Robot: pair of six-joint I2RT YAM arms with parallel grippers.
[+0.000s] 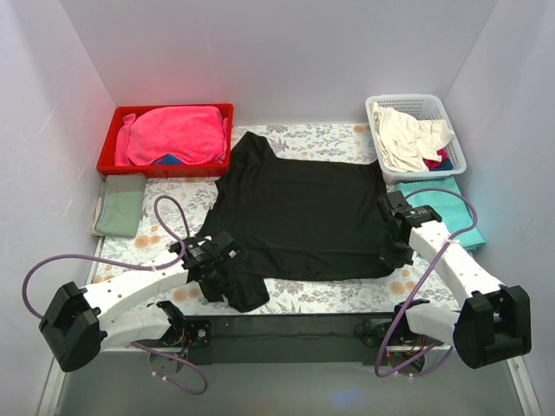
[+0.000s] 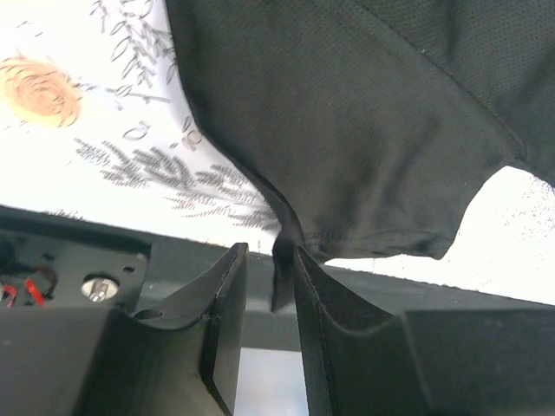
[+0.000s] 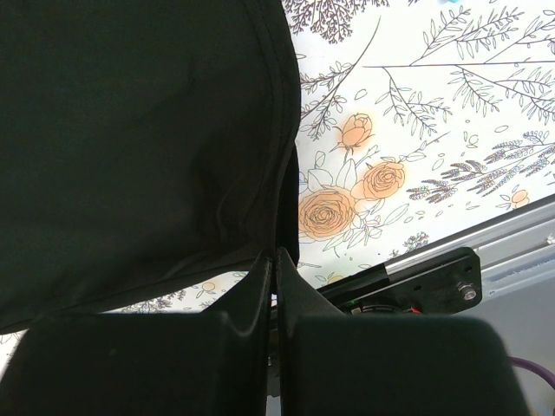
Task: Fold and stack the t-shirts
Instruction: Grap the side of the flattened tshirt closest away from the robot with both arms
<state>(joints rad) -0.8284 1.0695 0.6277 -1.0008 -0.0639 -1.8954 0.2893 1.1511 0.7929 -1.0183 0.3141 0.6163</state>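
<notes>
The black t-shirt (image 1: 303,217) lies spread flat on the flowered cover of the desk (image 1: 347,290), with its neck at the far left and one sleeve at the near left, where the cloth is bunched just short of the desk's near edge. The left claw (image 1: 227,264) is at this near-left sleeve. In the left wrist view its two fingers (image 2: 225,312) stand narrow but apart. A thin fold of the black t-shirt (image 2: 347,113) hangs in the gap of the left claw (image 2: 270,251) and lies against one finger only, so it is not pressed from both sides. The right claw (image 1: 390,247) is at the near-right edge of the black t-shirt. In the right wrist view the right claw (image 3: 274,256) has its fingers pressed together, and they hold the hem of the black t-shirt (image 3: 130,130) at their tips. The teal t-shirt (image 1: 451,208) lies folded just to the right of the black t-shirt, and the right arm crosses part of it. To the far left of the black t-shirt stands a red bin (image 1: 117,143) with a pink cloth (image 1: 173,134) inside. To the far right of it stands a white basket (image 1: 455,160) with cream cloth (image 1: 408,134) in it. A grey-green folded cloth (image 1: 121,208) lies well to the left of the black t-shirt.
</notes>
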